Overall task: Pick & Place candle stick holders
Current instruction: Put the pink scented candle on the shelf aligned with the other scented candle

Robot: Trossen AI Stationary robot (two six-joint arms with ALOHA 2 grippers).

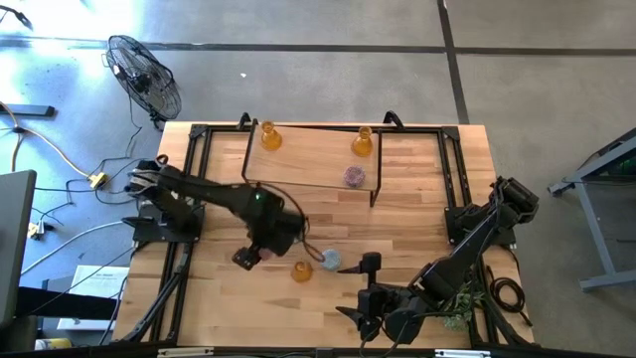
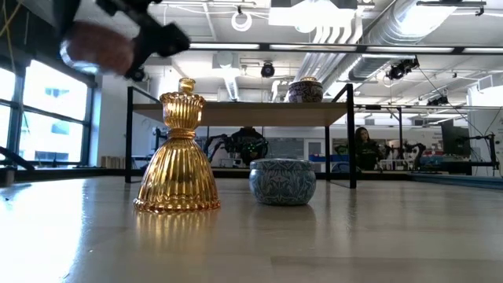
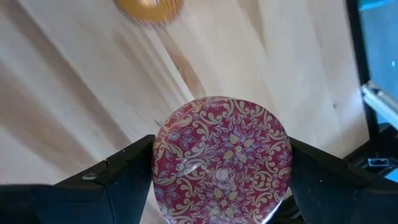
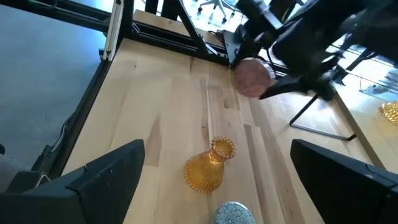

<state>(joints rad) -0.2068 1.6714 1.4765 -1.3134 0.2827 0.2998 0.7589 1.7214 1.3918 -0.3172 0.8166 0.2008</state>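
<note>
Pink holder (image 3: 221, 160) clamped between left gripper (image 1: 256, 256) fingers, lifted above worktop (image 1: 417, 214) left of centre; right gripper (image 1: 364, 316) agape at front edge.

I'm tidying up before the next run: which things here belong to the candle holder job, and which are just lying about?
Job:
- pink holder, held off the table in the left gripper
- amber holder and blue holder on the table
- two amber holders and mauve holder on the raised shelf

Lying about:
- green plant
- fan on the floor
</note>
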